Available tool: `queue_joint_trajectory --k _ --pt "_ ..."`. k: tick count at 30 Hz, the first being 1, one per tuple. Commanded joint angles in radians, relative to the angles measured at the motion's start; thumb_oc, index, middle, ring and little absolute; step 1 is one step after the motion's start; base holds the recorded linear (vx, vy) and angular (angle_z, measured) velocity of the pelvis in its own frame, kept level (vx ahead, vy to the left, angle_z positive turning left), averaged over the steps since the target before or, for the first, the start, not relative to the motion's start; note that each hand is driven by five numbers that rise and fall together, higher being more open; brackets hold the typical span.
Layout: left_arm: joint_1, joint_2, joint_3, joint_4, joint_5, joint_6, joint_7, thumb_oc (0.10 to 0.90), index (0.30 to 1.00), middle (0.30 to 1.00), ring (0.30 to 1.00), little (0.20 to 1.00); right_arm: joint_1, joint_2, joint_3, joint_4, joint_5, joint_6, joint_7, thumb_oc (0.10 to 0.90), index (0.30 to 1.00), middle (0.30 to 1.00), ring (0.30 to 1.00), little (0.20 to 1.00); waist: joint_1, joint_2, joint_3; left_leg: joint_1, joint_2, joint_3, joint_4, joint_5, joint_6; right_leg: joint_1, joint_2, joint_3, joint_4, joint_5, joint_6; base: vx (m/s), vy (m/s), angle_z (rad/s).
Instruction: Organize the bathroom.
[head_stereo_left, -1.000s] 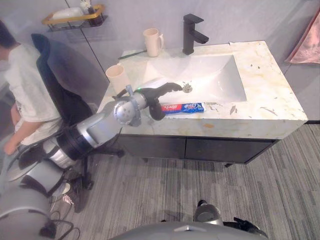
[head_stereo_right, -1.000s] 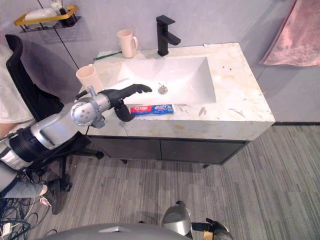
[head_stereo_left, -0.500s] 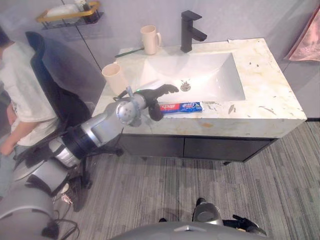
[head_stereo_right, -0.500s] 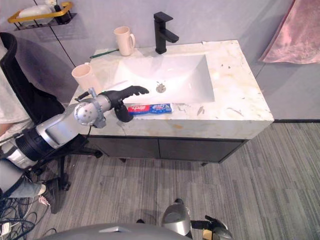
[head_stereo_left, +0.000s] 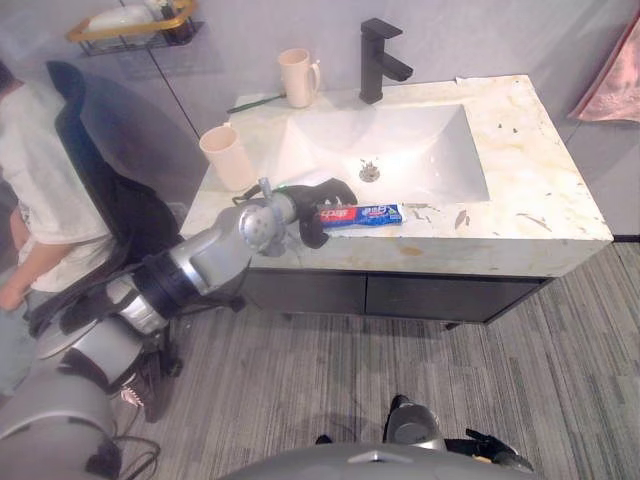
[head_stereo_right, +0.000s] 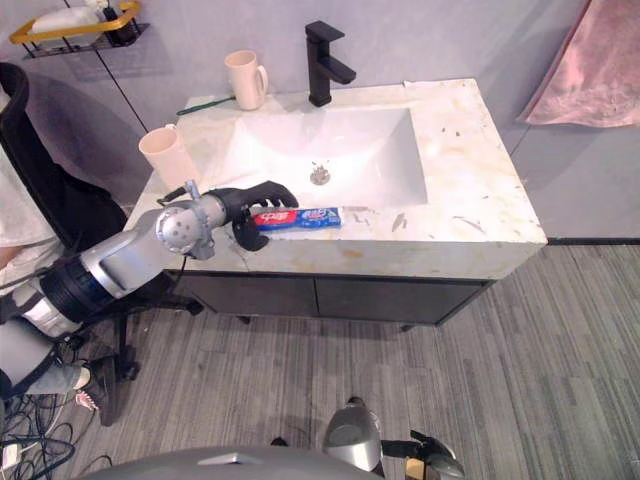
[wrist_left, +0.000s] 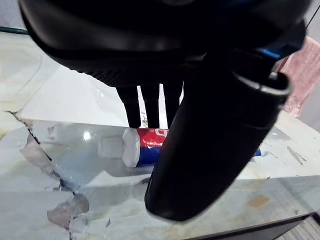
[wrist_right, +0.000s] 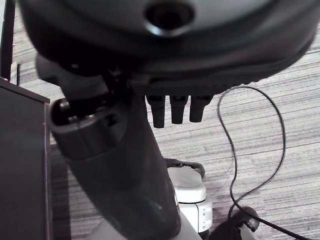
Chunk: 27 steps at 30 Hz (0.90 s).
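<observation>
Left hand (head_stereo_left: 318, 200) at frame centre-left, fingers spread over the cap end of the toothpaste tube (head_stereo_left: 365, 213), thumb low beside it, not closed. Tube flat on the counter (head_stereo_left: 520, 215), along the sink's (head_stereo_left: 400, 150) front edge.

Head stereo pair: high, looking down on tabletop (head_stereo_left: 520, 215) and floor (head_stereo_right: 480, 350), nearly the same scene. Left wrist: very close, low along tabletop past fingers (wrist_left: 150, 102). Right wrist: facing down at floor.
</observation>
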<state>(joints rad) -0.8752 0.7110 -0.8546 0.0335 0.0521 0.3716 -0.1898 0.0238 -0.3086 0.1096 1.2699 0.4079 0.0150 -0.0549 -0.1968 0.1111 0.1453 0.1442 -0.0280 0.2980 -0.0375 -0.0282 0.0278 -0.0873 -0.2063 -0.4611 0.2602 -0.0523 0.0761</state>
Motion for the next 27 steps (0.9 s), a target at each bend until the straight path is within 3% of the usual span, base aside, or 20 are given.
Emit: queue_joint_trajectory --k 1,20,24,27 --pt "-0.069 0.013 0.065 0.024 0.04 -0.028 0.023 0.4 0.3 0.3 0.3 0.3 0.022 -0.005 0.009 -0.012 0.022 -0.013 -0.015 0.8 0.9 0.9 0.9 0.9 -0.008 -0.033 -0.026 -0.015 -0.035 0.035 0.054 -0.077 -0.013 -0.014 0.08 0.046 -0.182 0.094 0.062 0.0 0.0 0.0" --pt "-0.074 0.028 0.117 0.017 -0.059 -0.066 0.134 0.4 0.3 0.3 0.3 0.3 0.019 0.001 0.013 0.002 0.021 -0.018 -0.019 0.8 0.9 0.9 0.9 0.9 0.008 -0.034 -0.03 -0.023 -0.041 0.029 0.062 -0.08 -0.014 0.0 0.076 0.053 -0.191 0.092 0.065 -0.01 0.01 0.0" --pt "-0.065 0.027 0.135 0.005 -0.145 -0.092 0.194 0.4 0.3 0.3 0.3 0.3 0.019 0.003 0.016 -0.008 0.039 -0.015 -0.028 0.8 0.9 0.9 0.9 0.9 0.012 -0.038 -0.03 -0.022 -0.043 0.025 0.061 -0.079 -0.014 0.001 0.074 0.055 -0.194 0.096 0.067 0.0 0.0 0.0" --pt "-0.013 -0.003 0.213 -0.008 -0.382 -0.185 0.306 0.4 0.3 0.3 0.3 0.3 0.024 0.01 0.015 -0.034 0.117 -0.031 -0.061 0.8 0.9 0.9 0.9 0.9 0.015 -0.042 -0.027 -0.019 -0.041 0.022 0.058 -0.078 -0.015 0.002 0.074 0.062 -0.194 0.097 0.066 -0.01 0.025 -0.01"
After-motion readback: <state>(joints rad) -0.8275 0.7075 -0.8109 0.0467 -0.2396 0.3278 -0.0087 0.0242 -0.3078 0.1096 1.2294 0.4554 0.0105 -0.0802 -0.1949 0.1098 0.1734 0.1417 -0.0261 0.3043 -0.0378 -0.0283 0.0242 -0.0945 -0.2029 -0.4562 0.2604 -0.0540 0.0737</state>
